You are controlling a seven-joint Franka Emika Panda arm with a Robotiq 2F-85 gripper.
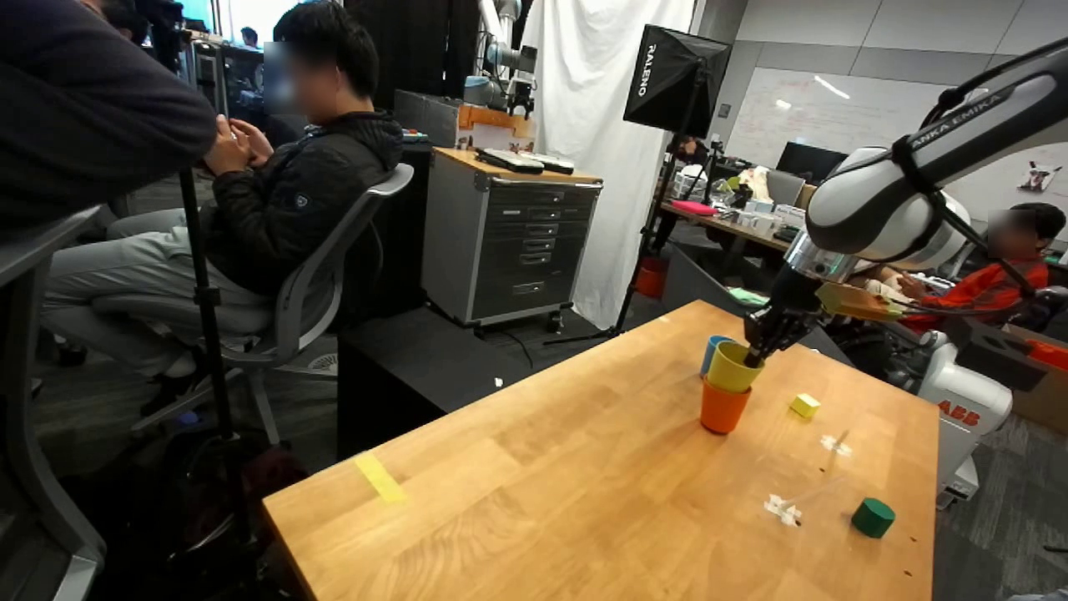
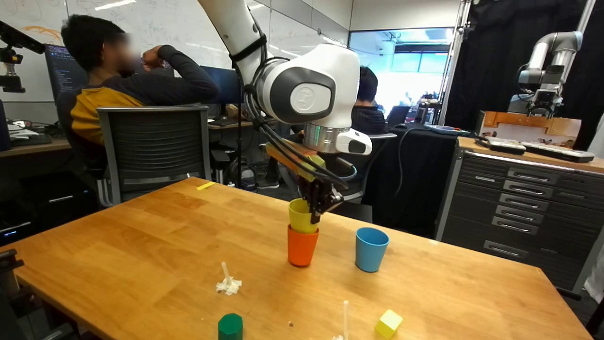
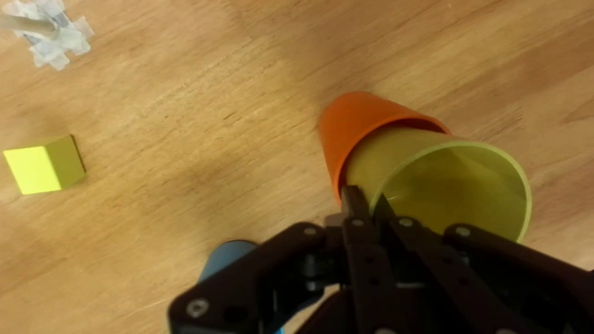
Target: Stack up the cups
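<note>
Gripper (image 3: pixel 368 204) clamped astride the rim of the yellow-green cup (image 2: pixel 299 217), one tip within the mouth and the other outside; the cup's base sits inside the mouth of the orange cup (image 2: pixel 302 248), which stands upright on the bench (image 2: pixel 141 245); your coming move turns on this vertical relation, the held cup directly above its receiver, their long axes near a common upright line, though a slight lean of the upper one is hard to judge; much yellow-green wall shows above the orange rim in both exterior views, so you may take the nesting as partial and the step in hand as a lowering, with release to follow; relative to the gripper, the yellow-green cup lies to the left in both exterior views and to the upper right in the wrist view, while the orange cup lies below; because you hold one edge only, a push off that shared line could tilt the upper cup or drag the lower, so a gentle, straight descent seems advisable; the blue cup (image 2: pixel 371 252) stands upright, apart from the pair, to their right in an exterior view and partly hidden by the gripper in the wrist view; it is not yet stacked.
</note>
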